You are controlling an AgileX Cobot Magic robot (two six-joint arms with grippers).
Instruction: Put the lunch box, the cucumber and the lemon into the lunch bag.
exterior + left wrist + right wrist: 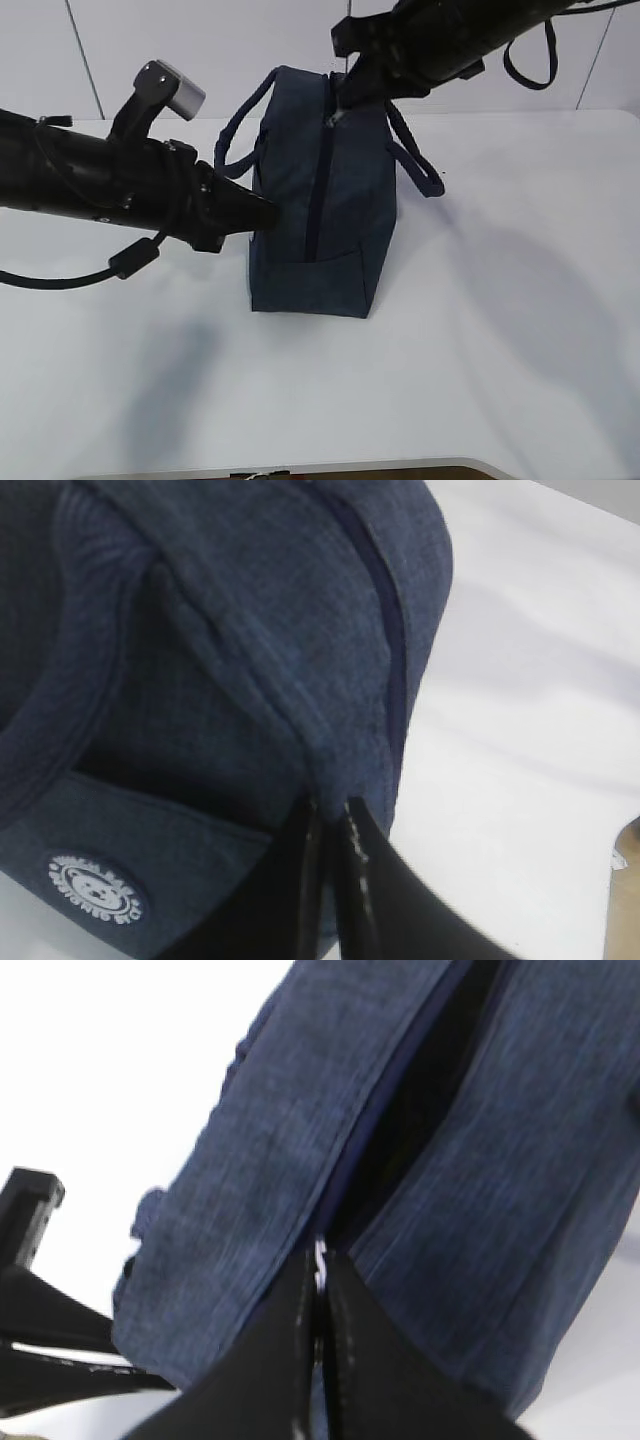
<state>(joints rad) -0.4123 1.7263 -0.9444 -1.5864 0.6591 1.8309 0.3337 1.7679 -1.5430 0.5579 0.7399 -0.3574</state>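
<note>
We see the lunch bag [320, 200] standing upright near the middle of the white desk [500, 330], its zipper [318, 190] running along the top and down the end that faces the exterior camera. 2 loop handles hang out to either side. From this view the left arm reaches in from the left, and its left pincer [268, 213] meets the bag's left side. The right arm comes in from the top, and its right pincer [340, 110] sits at the far top of the bag, where a small silvery piece shows at the zipper line.

The left wrist view gives us what the exterior view cannot: the left pincer [328, 815] is closed, its 2 black fingers nearly together and pinching a fold of the navy fabric beside the zipper [395, 670]. Only here do we find the small round white logo [96, 888] on the bag's lower pocket, with a little face at its centre and a ring of letters around it; the lettering is too small and blurred for us to read.

The right wrist view shows the right pincer [318, 1270] also closed, its tips pressed on a small pale metal piece at the zipper [400, 1140]. Beyond the tips the zipper gapes as a dark slit. We also see the black left arm [40, 1330] at the lower left edge.

No view shows us the lunch box, the cucumber or the lemon.
</note>
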